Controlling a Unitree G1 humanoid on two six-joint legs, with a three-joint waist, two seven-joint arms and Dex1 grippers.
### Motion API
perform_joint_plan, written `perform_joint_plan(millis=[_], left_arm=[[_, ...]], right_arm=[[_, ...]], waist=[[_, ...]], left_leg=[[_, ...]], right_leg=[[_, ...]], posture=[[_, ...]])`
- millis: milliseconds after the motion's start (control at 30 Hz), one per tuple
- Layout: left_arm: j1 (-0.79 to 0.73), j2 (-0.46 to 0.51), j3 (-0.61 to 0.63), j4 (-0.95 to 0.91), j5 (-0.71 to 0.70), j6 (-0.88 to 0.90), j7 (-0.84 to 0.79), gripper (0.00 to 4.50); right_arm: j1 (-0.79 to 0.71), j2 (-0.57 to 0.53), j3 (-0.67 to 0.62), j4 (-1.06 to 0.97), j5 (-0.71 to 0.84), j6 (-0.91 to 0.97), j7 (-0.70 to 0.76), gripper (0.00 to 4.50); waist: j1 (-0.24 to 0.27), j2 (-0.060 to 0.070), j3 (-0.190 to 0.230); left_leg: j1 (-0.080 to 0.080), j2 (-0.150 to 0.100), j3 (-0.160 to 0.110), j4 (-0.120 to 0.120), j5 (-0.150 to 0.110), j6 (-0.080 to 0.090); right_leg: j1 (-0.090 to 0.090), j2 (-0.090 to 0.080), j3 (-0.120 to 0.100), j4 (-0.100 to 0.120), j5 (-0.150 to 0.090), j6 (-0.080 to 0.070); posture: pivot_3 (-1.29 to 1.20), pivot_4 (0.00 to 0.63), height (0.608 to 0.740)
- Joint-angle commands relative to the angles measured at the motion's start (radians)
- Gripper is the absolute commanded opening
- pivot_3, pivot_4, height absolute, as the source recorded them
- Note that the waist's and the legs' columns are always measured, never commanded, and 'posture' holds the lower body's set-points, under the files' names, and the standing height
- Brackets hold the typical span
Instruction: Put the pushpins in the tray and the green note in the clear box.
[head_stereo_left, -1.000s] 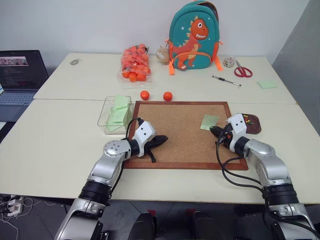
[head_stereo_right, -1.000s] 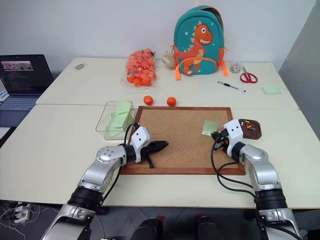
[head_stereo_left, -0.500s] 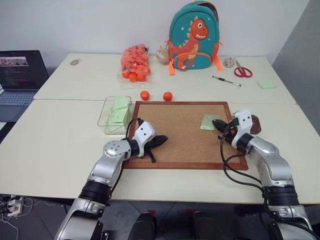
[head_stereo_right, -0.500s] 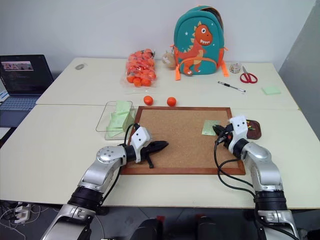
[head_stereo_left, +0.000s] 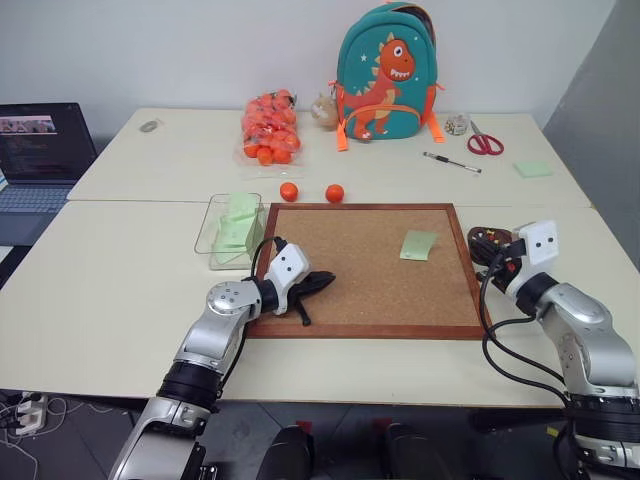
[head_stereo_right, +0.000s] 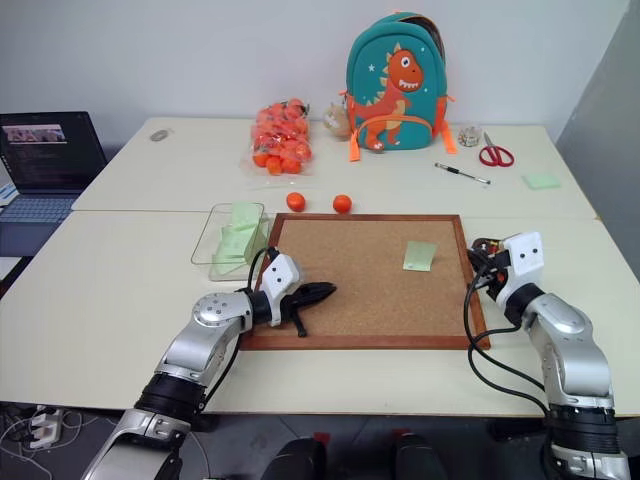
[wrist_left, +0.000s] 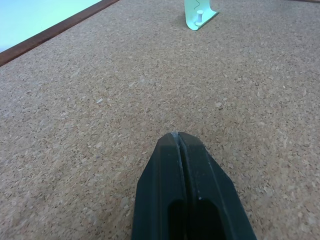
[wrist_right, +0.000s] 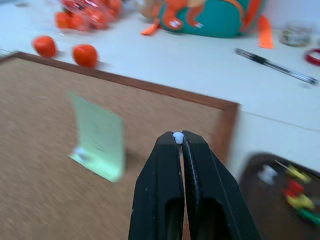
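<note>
- The left claw (head_stereo_left: 322, 281) has not moved since a second ago; it is pressed closed and empty over the corkboard (head_stereo_left: 360, 300).
- One clear box (head_stereo_left: 216, 232) stands just left of the corkboard, with pale green paper inside.
- Two loose oranges (head_stereo_left: 289, 190) lie behind the corkboard.
- One green note (head_stereo_left: 418, 244) is on the right part of the corkboard, with a white pin through it.
- The right claw (wrist_right: 178, 137) has gone from the note to the right, over the tray (head_stereo_left: 482, 238); it is closed on a white pushpin.
- One tray is on the counter (head_stereo_left: 110, 290) beside the corkboard, with several coloured pushpins (wrist_right: 295, 186).
</note>
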Motion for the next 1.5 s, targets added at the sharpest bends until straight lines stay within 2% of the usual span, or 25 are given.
perform_joint_plan(millis=[33,333,367,400,467,633,733,900,1000,1167,1300,1500], left_arm=[[0.037,0.000,-0.052,0.046,0.030,0.026,-0.022,0.00],[0.026,0.001,-0.054,0.054,0.032,0.022,-0.028,0.00],[0.025,0.001,-0.055,0.054,0.032,0.022,-0.028,0.00],[0.024,0.001,-0.055,0.054,0.032,0.023,-0.028,0.00],[0.024,0.000,-0.054,0.054,0.032,0.023,-0.028,0.00],[0.027,0.001,-0.054,0.051,0.032,0.024,-0.028,0.00],[0.028,0.001,-0.054,0.050,0.032,0.025,-0.028,0.00],[0.030,0.002,-0.053,0.048,0.032,0.025,-0.028,0.00],[0.030,0.001,-0.054,0.051,0.033,0.022,-0.028,0.00],[0.025,0.000,-0.055,0.056,0.035,0.019,-0.031,0.00],[0.019,-0.001,-0.058,0.064,0.037,0.015,-0.032,0.00],[0.014,-0.005,-0.061,0.069,0.038,0.010,-0.031,0.00]], right_arm=[[-0.027,-0.025,-0.033,0.072,-0.033,-0.001,-0.052,0.06],[-0.158,-0.042,-0.037,0.302,-0.068,-0.043,-0.102,0.06],[-0.170,-0.042,-0.037,0.321,-0.068,-0.046,-0.103,0.51],[-0.179,-0.043,-0.037,0.335,-0.070,-0.044,-0.106,0.55],[-0.187,-0.044,-0.036,0.350,-0.070,-0.036,-0.109,1.09],[-0.177,-0.048,-0.054,0.333,-0.055,-0.035,-0.114,1.97],[-0.155,-0.051,-0.068,0.273,-0.044,-0.031,-0.111,2.61],[-0.046,-0.047,-0.017,0.027,0.031,0.026,-0.001,3.63],[0.007,-0.024,0.048,-0.096,0.058,0.064,0.033,3.63],[-0.013,0.024,0.145,-0.130,0.034,0.087,0.017,3.63],[-0.085,0.058,0.224,-0.071,-0.003,0.106,0.008,3.63],[-0.174,0.108,0.249,0.047,-0.034,0.098,-0.015,3.63]], waist=[[0.000,0.000,-0.001],[-0.001,0.001,-0.002],[-0.001,0.001,-0.002],[-0.001,0.001,-0.002],[-0.001,0.001,-0.002],[-0.001,0.001,-0.002],[-0.001,0.001,-0.002],[-0.001,0.001,-0.002],[0.000,0.001,-0.002],[-0.001,0.001,-0.002],[-0.001,0.001,-0.002],[0.001,0.001,-0.002]], left_leg=[[0.000,0.000,0.000,0.000,0.000,0.000],[0.001,0.000,0.001,0.000,0.000,0.000],[0.001,0.000,0.001,0.000,0.000,0.000],[0.001,0.000,0.001,0.000,0.000,0.000],[0.001,0.000,0.001,0.000,0.000,0.000],[0.000,0.000,0.001,0.000,0.000,0.000],[0.000,0.000,0.001,0.000,0.000,0.000],[0.000,0.000,0.001,0.000,0.000,0.000],[0.000,0.000,0.000,0.000,0.000,0.000],[0.000,0.000,0.000,0.001,0.000,0.000],[0.000,0.000,0.000,0.000,0.000,0.000],[0.000,0.000,0.000,0.001,0.000,0.000]], right_leg=[[0.000,0.000,0.000,0.000,0.000,0.000],[0.001,0.000,0.001,0.000,0.000,0.000],[0.001,0.000,0.001,0.000,0.000,0.000],[0.001,0.000,0.001,0.000,0.000,0.000],[0.000,0.000,0.001,0.000,0.000,0.000],[0.000,0.000,0.001,0.000,0.000,0.000],[0.000,0.000,0.001,0.000,0.000,0.000],[0.000,0.000,0.001,0.000,0.000,0.000],[0.001,0.000,0.001,0.000,0.000,0.000],[0.001,0.000,0.001,0.000,0.000,0.001],[0.000,0.000,0.001,0.000,0.000,0.001],[0.000,0.000,0.000,0.000,0.000,0.001]], posture=[[0.00,0.150,0.740],[0.00,0.150,0.740],[0.00,0.150,0.740],[0.00,0.150,0.740],[0.00,0.150,0.740],[0.00,0.150,0.740],[0.00,0.150,0.740],[0.00,0.150,0.740],[0.00,0.150,0.740],[0.00,0.150,0.740],[0.00,0.150,0.740],[0.00,0.150,0.740]])
